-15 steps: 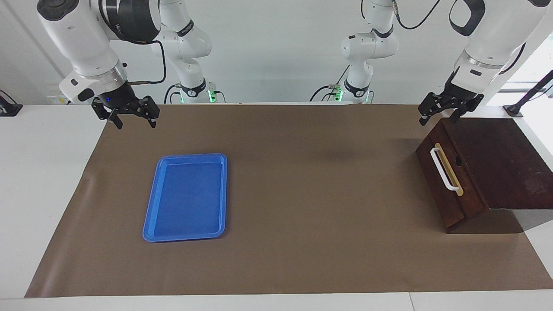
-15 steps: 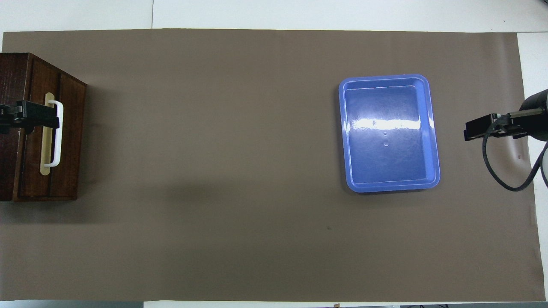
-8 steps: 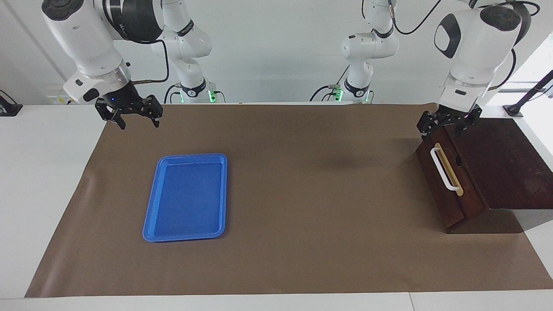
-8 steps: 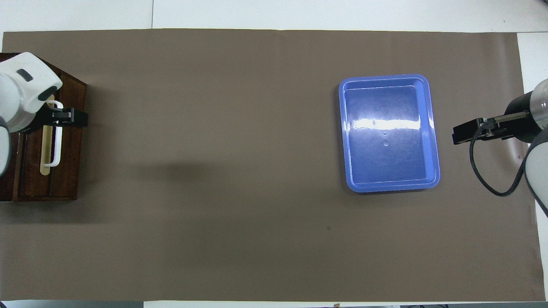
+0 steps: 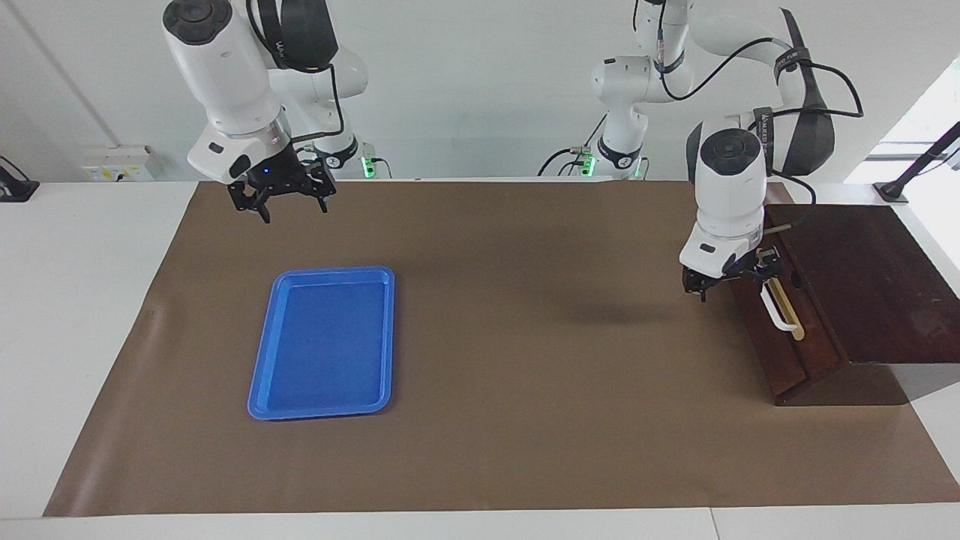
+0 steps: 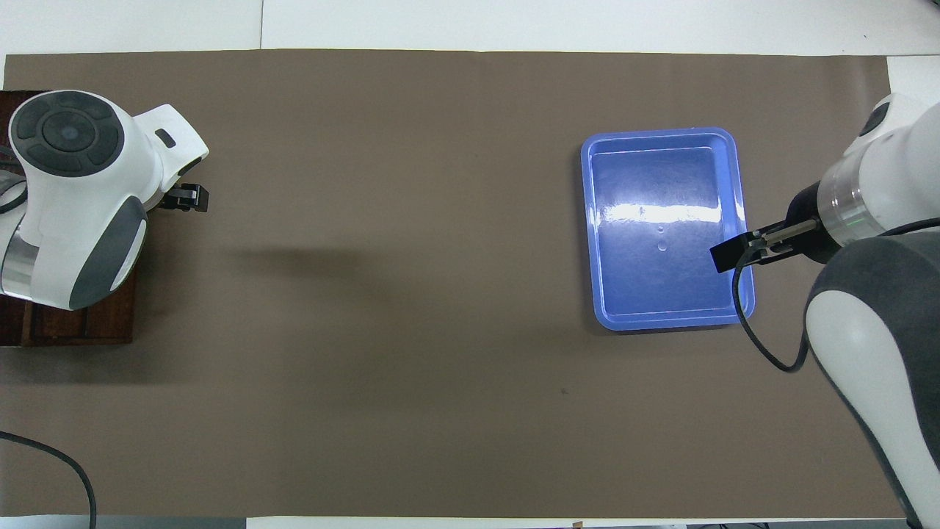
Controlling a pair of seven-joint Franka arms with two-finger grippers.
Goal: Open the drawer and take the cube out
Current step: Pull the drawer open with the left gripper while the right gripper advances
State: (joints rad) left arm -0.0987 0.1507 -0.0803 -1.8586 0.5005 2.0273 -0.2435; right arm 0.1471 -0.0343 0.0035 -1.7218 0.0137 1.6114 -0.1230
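so the task is at its first step, reaching for the handle: the drawer (image 5: 772, 352) sits shut in its dark wooden box (image 5: 855, 277) at about 9 o'clock in the overhead view, at the left arm's end of the table (image 5: 525, 375). no cube shows anywhere, so it is presumably inside the drawer

the left gripper (image 5: 733, 279) hangs low in front of the drawer front, near the white handle (image 5: 780, 319). its fingers look spread and hold nothing, and i cannot tell whether either touches the bar

the right gripper (image 5: 279, 199) is moving in toward the tray, open and empty, over the table toward 3 o'clock in that view, over the blue tray's right edge

next, the left gripper likely needs to settle its fingers around the bar, close on it, then pull straight out toward 3 o'clock, square to the drawer front, so that the box does not drag along
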